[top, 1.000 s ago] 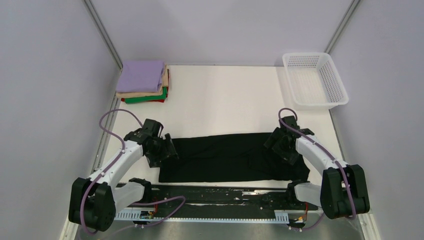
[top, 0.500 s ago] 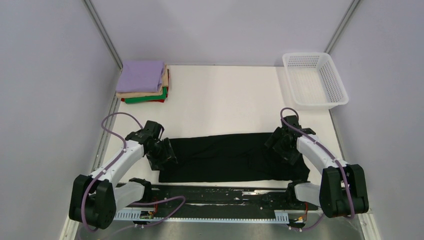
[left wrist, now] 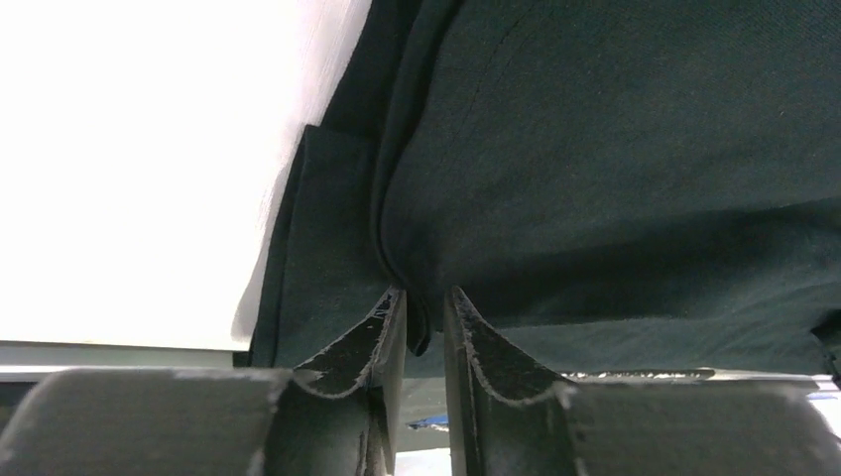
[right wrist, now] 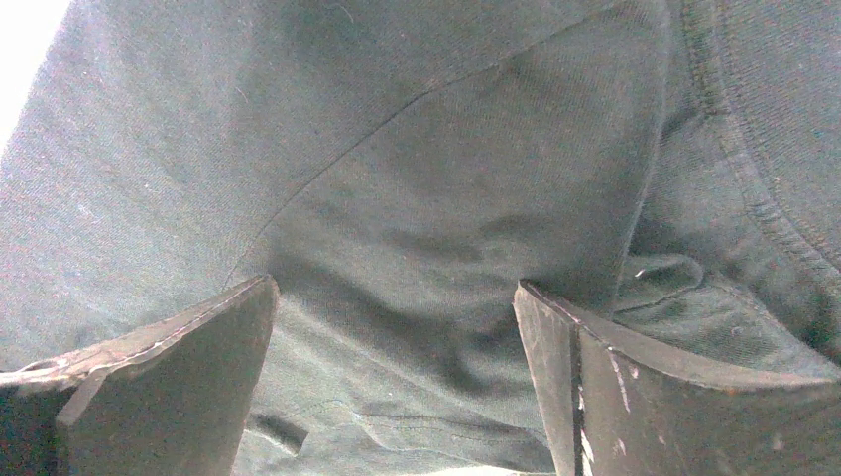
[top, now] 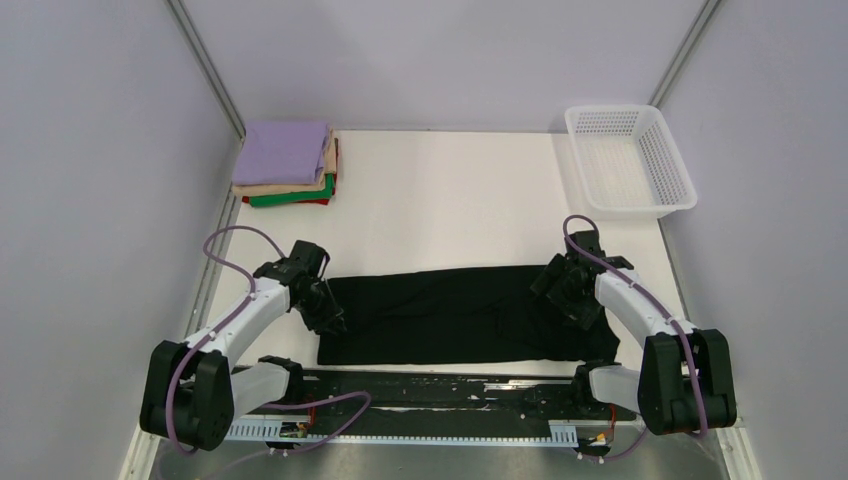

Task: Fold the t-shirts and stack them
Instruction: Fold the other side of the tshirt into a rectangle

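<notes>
A black t-shirt [top: 460, 315] lies folded into a long band across the near part of the white table [top: 450, 200]. My left gripper [top: 330, 318] is at the band's left end. In the left wrist view its jaws [left wrist: 424, 312] are nearly together, pinching a fold of the black t-shirt [left wrist: 595, 149]. My right gripper [top: 563, 290] hangs over the band's right end. In the right wrist view it [right wrist: 397, 327] stands wide open, with the black cloth [right wrist: 446, 149] spread below it. A stack of folded t-shirts [top: 287, 165], lavender on top, sits at the far left.
A white mesh basket [top: 630, 160] stands at the far right corner. A black rail with cables [top: 430, 385] runs along the near edge between the arm bases. Grey walls close in both sides.
My left gripper has shut down onto the left edge of the black t-shirt and shifted slightly along it. The right arm has barely moved and stays open.
</notes>
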{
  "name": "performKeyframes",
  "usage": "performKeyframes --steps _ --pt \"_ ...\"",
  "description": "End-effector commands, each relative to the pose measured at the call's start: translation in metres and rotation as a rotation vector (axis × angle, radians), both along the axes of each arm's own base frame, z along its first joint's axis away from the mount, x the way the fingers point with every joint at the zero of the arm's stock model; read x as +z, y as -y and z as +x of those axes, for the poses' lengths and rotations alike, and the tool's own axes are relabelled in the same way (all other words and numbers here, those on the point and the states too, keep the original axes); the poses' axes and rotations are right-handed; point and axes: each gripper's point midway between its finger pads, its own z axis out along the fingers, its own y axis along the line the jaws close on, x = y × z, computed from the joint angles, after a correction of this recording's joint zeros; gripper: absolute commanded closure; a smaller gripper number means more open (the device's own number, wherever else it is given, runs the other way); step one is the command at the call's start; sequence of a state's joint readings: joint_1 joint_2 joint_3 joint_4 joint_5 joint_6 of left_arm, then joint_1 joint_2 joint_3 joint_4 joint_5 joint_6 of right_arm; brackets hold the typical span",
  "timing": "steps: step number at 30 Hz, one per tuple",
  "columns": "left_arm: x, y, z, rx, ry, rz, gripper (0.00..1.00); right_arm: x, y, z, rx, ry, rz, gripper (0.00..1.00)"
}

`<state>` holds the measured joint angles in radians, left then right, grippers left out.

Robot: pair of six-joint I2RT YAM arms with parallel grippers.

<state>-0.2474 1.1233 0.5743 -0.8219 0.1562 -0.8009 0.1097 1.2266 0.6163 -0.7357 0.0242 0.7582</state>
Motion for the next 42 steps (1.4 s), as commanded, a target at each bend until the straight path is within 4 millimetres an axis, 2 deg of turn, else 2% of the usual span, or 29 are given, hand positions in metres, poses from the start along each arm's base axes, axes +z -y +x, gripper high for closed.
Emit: performKeyframes --steps 1,4,6,14,19,24,29,31,35,39,42 --pt "0.003 0.003 0.005 0.020 0.032 -0.013 0.77 -0.012 0.016 0.004 -0.003 0.020 -0.069 0.00" --pt "-0.001 0.003 0.002 0.024 0.016 -0.014 0.95 -0.011 0.015 0.004 0.000 0.020 -0.065 0.00" --pt "-0.002 0.004 0.001 0.020 0.016 -0.022 1.00 -0.011 0.015 0.005 0.000 0.023 -0.063 0.00" --pt "0.004 -0.004 -0.003 0.034 0.023 0.013 1.00 -0.010 0.014 0.006 0.007 0.032 -0.054 0.00" --pt "0.018 -0.006 0.006 0.048 0.073 0.025 1.00 -0.010 0.013 0.006 0.011 0.032 -0.052 0.00" --pt "0.014 -0.012 -0.002 0.059 0.022 0.065 1.00 -0.009 0.012 0.007 0.016 0.038 -0.046 0.00" --pt "0.006 -0.010 -0.005 0.052 -0.021 0.058 0.59 -0.009 0.010 0.007 0.025 0.037 -0.038 0.00" --pt "0.005 -0.008 -0.003 0.048 -0.020 0.051 0.54 -0.009 0.010 0.007 0.026 0.037 -0.036 0.00" --pt "0.004 -0.008 -0.003 0.042 -0.022 0.052 0.52 -0.010 0.011 0.006 0.025 0.034 -0.038 0.00" --pt "-0.003 -0.002 -0.001 0.039 -0.030 0.021 0.59 -0.011 0.011 0.006 0.027 0.026 -0.040 0.00" --pt "-0.006 0.001 -0.001 0.038 -0.043 0.008 0.76 -0.011 0.011 0.006 0.026 0.025 -0.040 0.00"
